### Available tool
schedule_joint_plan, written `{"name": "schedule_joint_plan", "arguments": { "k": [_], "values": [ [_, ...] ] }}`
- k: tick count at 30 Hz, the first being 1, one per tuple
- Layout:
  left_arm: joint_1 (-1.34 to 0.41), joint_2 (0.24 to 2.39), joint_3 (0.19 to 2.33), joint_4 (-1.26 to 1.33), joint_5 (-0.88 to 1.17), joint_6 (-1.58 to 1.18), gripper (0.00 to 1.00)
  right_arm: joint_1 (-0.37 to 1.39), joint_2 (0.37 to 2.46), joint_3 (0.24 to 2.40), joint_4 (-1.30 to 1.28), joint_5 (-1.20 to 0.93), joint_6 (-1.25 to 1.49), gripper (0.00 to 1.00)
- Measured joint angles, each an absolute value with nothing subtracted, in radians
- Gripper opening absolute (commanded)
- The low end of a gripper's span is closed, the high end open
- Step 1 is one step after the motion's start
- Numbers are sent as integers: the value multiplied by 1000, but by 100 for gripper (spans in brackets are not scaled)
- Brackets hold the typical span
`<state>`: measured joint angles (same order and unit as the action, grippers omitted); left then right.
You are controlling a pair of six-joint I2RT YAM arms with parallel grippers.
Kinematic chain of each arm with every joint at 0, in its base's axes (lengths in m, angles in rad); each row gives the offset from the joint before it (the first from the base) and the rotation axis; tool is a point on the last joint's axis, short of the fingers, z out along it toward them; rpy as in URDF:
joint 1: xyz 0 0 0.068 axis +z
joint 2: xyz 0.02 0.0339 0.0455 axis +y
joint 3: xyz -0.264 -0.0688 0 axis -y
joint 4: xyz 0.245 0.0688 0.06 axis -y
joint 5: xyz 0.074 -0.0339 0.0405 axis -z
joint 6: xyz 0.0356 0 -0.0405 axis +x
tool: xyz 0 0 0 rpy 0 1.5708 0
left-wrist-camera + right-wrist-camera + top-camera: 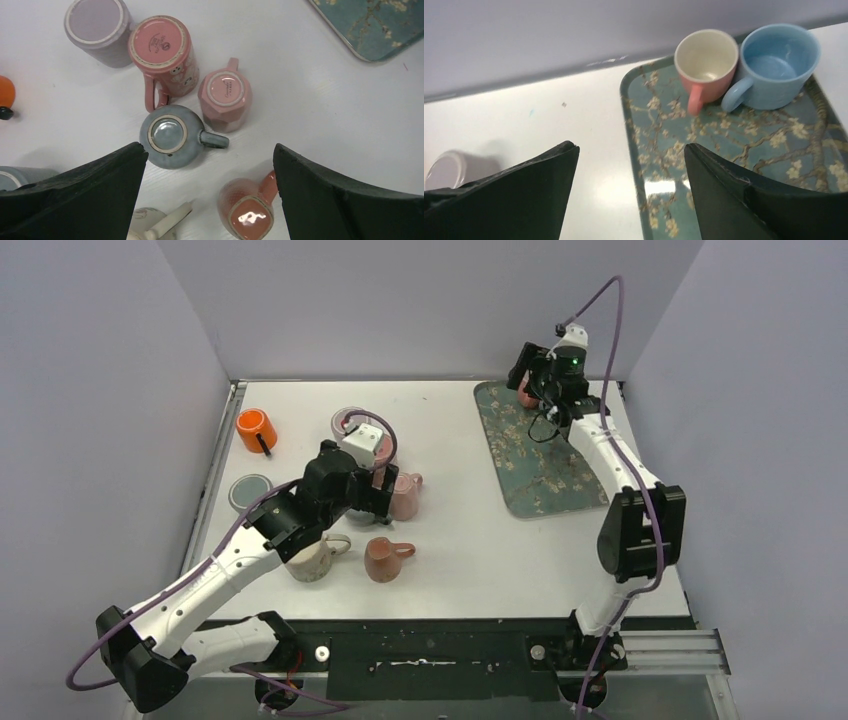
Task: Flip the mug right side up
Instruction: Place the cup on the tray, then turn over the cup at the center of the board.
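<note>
Several mugs stand upside down on the white table under my left gripper (210,192), which is open and above them, touching none: a grey-blue mug (171,135), a faceted pink mug (225,97), a tall pink mug (162,50), a lilac mug (95,30), a salmon mug (247,212) and a cream mug (150,225). At the back right, a pink mug (705,60) and a blue mug (779,62) stand right side up on the floral tray (724,150). My right gripper (630,165) is open over the tray's left rim, pulled back from the pink mug, holding nothing.
An orange cup (256,430) and a grey mug (250,490) sit at the left of the table. The tray (535,455) fills the back right. Walls close in on three sides. In the overhead view my left arm (300,515) covers part of the mug cluster.
</note>
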<state>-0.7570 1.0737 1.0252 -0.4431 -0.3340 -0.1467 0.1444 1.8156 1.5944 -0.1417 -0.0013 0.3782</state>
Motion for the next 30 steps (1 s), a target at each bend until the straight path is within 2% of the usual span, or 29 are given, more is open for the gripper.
{"name": "schedule_joint_plan", "arguments": {
  "k": [7,13,17,20,27,30],
  "values": [
    [-751,1074,1023,-497,-198,-174,88,145,1593,1251,-3,-327,386,76],
    [-750,1082,991,-496,-4,-79,78,154,1495,1106,12,-464,405,76],
    [-755,1167,1029,-548,90,29,70,154,1433,1065,-1,-472,425,77],
    [-774,1278,1087,-604,130,109,67,153,1381,1049,-15,-453,434,77],
    [-902,1487,1138,-736,127,252,55,143,1234,996,-12,-395,458,78],
    [-946,1556,1156,-784,107,291,54,141,1198,983,-10,-374,461,79]
  ]
}}
